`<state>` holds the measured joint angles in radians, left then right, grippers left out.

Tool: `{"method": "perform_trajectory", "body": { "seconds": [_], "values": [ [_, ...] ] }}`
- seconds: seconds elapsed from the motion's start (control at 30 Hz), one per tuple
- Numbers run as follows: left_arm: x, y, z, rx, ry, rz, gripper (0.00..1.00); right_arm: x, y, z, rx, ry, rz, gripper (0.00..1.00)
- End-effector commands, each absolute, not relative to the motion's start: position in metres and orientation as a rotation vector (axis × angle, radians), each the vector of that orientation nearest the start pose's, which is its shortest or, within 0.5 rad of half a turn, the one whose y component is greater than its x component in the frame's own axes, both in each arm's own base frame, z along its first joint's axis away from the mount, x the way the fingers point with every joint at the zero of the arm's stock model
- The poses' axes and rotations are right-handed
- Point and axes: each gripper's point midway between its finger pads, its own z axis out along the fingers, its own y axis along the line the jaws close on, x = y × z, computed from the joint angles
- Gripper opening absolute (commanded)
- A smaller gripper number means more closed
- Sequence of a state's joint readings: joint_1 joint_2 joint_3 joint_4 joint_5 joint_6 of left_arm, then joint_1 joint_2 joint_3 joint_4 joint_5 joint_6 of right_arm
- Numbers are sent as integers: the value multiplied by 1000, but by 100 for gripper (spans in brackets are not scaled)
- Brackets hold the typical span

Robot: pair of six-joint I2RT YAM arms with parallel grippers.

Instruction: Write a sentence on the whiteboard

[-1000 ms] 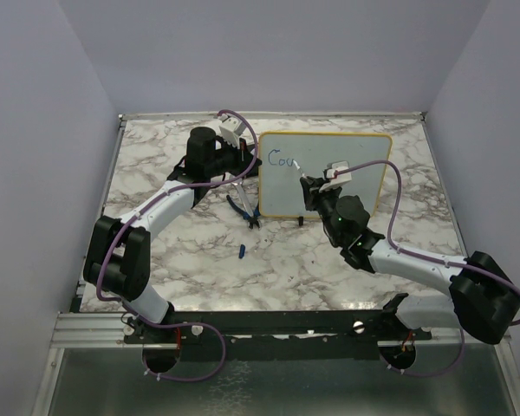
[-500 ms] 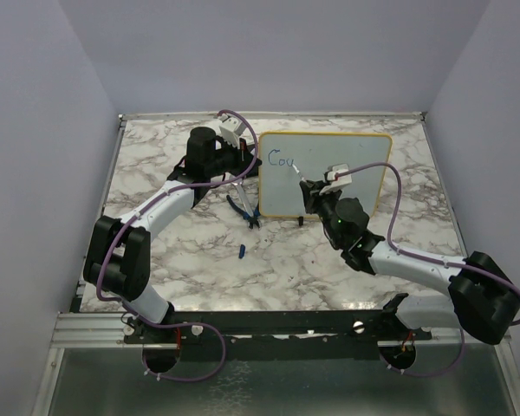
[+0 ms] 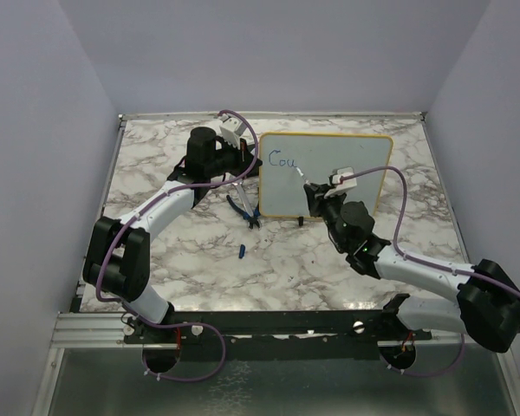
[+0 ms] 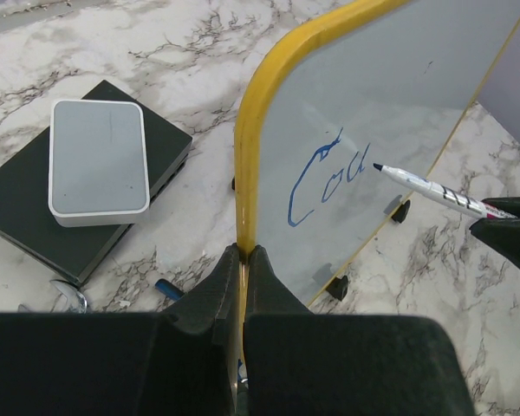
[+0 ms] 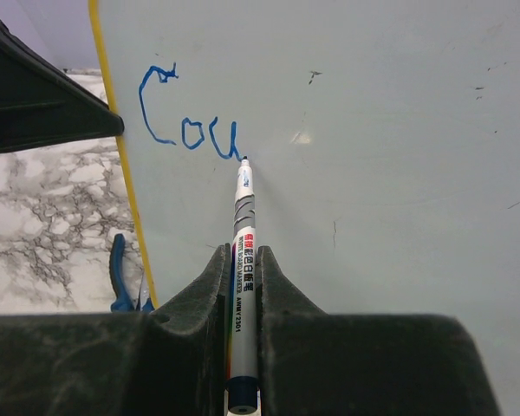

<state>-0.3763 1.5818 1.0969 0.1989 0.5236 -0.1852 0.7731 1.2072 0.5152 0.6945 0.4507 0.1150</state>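
Between left claw (image 4: pixel 244 253) tips, clamped: yellow side frame of upright whiteboard (image 4: pixel 390 95). Ahead of right claw (image 5: pixel 243 256), pinching marker (image 5: pixel 243 217): blue "Cou". Likely light, rigid, tippy; frame edge best hold.

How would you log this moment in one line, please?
left end effector: shut on whiteboard frame | right end effector: shut on marker | tip: at blue lettering

Left arm (image 3: pixel 156 208): elbow bent, forearm reaching up and to the right. Left gripper (image 4: pixel 243 253) is pinched tight on the edge of the whiteboard (image 4: pixel 399 104).

Right arm (image 3: pixel 416 269): stretched low and leftward (forearm nearly level). Right gripper (image 5: pixel 244 256) is clamped around a marker (image 5: pixel 243 212), fingers pointing forward.
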Motion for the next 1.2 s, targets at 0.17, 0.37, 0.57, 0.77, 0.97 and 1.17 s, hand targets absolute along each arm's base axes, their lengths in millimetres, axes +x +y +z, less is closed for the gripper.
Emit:
{"method": "perform_trajectory", "body": {
  "seconds": [0.17, 0.37, 0.57, 0.77, 0.97, 1.17],
  "values": [
    [391, -264, 217, 581, 1833, -886, 0, 323, 215, 236, -163, 1511, 360, 1],
    [391, -264, 217, 581, 1832, -886, 0, 331, 221, 239, -168, 1505, 350, 1],
    [391, -264, 217, 583, 1833, -886, 0, 337, 222, 239, -155, 1502, 335, 1],
    [391, -264, 217, 583, 1833, -886, 0, 341, 221, 237, -142, 1501, 313, 1],
    [391, -264, 216, 585, 1835, -885, 0, 344, 213, 234, -108, 1509, 271, 1],
    [391, -264, 215, 585, 1836, -885, 0, 340, 203, 231, -87, 1516, 242, 1]
  ]
}}
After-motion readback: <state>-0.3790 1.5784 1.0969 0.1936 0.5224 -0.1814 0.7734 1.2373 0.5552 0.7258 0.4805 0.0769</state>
